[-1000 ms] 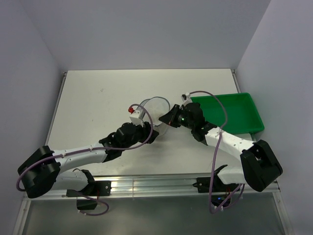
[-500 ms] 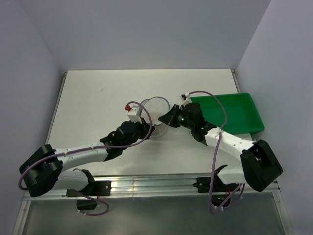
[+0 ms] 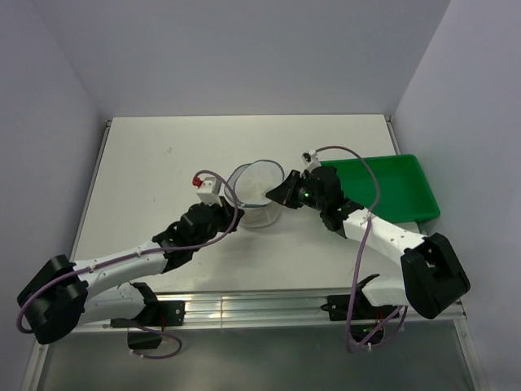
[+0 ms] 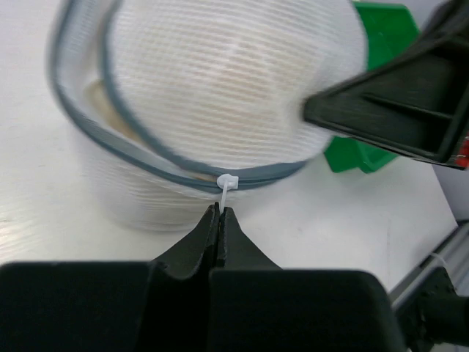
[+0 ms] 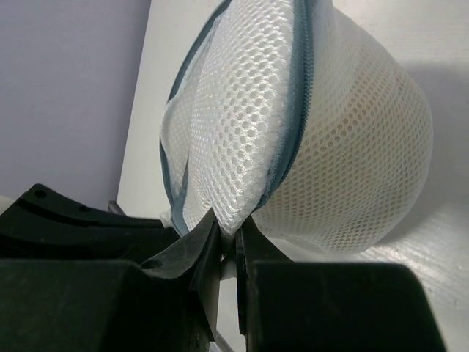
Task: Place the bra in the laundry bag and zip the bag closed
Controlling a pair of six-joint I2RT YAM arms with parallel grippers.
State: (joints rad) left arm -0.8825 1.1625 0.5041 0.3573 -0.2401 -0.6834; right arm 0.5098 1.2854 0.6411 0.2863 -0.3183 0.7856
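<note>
the light, floppy mesh laundry bag [image 4: 220,81] likely needs edge holds: left gripper [image 4: 218,214] clamps its slim pull tab [image 4: 227,183], right gripper [image 5: 227,229] pinches its mesh rim.

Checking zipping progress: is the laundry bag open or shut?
Partly open: on the laundry bag, zipper edges gape beside the pull tab, pinched by the left fingers.

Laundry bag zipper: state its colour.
The zipper is grey-blue, clearest in the right wrist view.

The left hand [image 4: 220,214] has closed on the pull tab [image 4: 226,186] of the laundry bag [image 4: 220,81] — and drawn back leftward.
</note>
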